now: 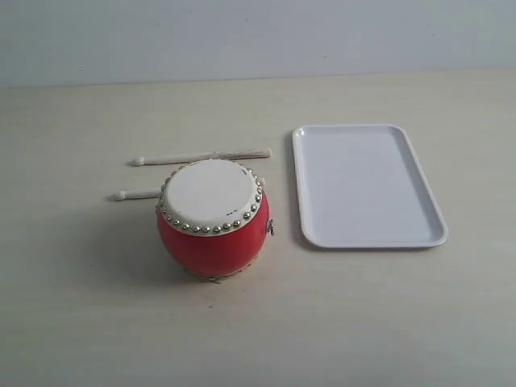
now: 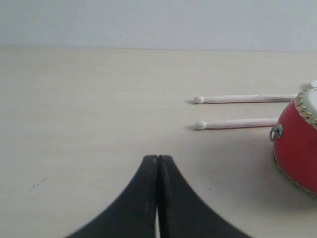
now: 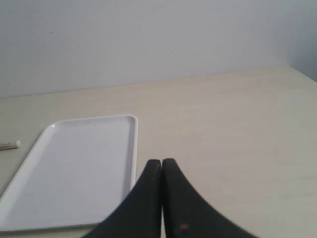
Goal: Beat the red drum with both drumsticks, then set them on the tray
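Exterior view: red drum hides much of one drumstick; left pincer and right pincer, closed and empty, are out of frame.

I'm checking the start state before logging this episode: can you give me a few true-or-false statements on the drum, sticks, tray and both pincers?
1. One drumstick and the other drumstick lie on the table beside the red drum. True.
2. A stick lies on the tray. False: nothing lies on it.
3. The left pincer is shut and holds nothing. True.
4. The right pincer grips a stick. False: it is shut on nothing, near the tray.
5. The drum lies on its side. False: it stands upright, skin facing up.
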Controlling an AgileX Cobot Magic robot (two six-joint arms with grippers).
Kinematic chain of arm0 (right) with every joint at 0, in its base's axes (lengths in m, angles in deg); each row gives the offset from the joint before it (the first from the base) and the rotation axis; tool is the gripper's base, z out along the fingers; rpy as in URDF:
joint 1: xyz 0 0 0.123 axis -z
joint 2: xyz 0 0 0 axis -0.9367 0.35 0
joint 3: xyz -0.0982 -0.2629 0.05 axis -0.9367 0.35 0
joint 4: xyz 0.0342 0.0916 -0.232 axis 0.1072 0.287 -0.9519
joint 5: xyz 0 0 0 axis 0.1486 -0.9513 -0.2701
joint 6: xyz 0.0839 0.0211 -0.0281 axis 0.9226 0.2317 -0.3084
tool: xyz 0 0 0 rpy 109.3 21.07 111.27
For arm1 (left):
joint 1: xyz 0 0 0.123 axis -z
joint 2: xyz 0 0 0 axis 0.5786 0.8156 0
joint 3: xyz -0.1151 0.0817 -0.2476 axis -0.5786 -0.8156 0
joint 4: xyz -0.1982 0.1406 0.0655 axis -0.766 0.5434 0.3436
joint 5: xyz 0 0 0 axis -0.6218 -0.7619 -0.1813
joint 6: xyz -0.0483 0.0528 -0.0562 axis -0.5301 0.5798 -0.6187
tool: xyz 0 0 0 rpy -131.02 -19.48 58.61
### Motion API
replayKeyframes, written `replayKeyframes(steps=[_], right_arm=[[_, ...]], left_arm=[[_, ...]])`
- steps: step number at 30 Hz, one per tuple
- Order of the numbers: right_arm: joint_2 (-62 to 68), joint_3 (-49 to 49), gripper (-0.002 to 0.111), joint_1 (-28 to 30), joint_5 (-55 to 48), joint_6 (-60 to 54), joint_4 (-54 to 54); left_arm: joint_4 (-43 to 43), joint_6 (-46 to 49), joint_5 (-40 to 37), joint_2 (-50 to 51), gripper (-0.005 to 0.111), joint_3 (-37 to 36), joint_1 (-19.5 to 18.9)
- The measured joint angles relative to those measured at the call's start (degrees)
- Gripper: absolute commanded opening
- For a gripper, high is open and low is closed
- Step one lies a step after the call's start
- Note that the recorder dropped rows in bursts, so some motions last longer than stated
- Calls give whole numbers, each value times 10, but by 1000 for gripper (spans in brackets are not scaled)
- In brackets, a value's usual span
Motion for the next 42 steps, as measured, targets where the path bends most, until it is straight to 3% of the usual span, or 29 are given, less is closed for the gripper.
replayKeyframes(steps=[20, 30, 42], right_arm=[[0, 0, 0, 0, 5, 0, -1], [0, 0, 0, 0, 169, 6, 0], [-1, 0, 0, 0, 342, 152, 22]], left_arm=[[0, 0, 0, 0, 0, 0, 0], [0, 0, 0, 0, 0, 0, 0], [0, 0, 0, 0, 0, 0, 0]])
